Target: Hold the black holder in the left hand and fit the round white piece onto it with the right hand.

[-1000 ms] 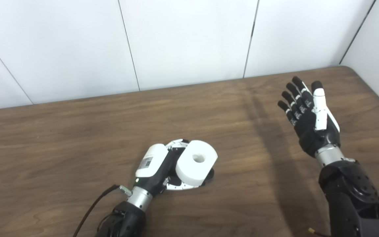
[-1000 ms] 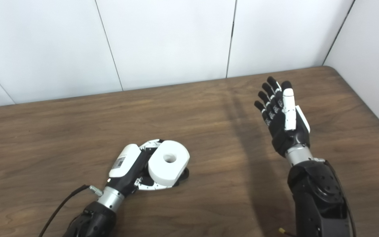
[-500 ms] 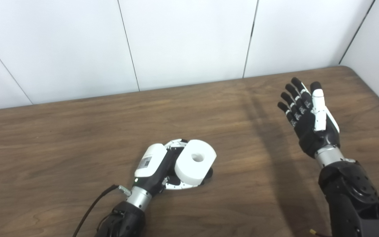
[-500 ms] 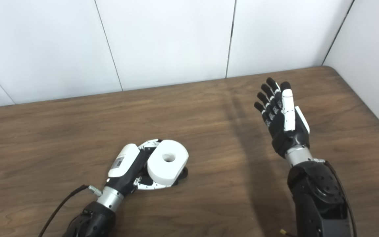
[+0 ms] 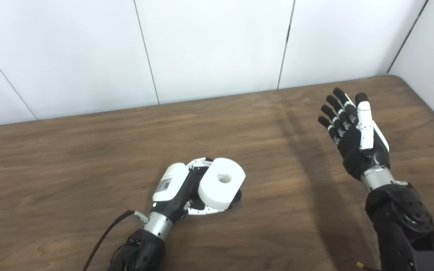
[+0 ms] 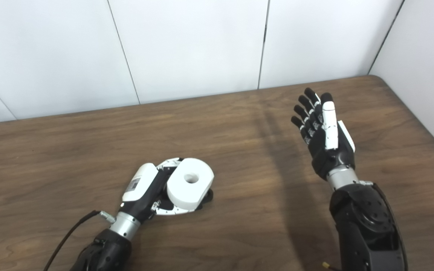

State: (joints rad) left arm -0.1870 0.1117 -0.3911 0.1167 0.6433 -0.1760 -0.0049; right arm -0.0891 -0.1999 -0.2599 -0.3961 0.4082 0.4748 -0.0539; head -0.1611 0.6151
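White wall panels stand behind a brown wood-grain counter point(image 5: 70, 158). Left of centre, the left robot hand point(image 5: 179, 186) lies low on the counter, fingers curled around the black holder point(image 5: 237, 196), which carries the round white piece point(image 5: 221, 183), its centre hole tilted up and to the right. Well apart at the right, the right robot hand point(image 5: 352, 130) is raised, fingers spread and pointing up, holding nothing.
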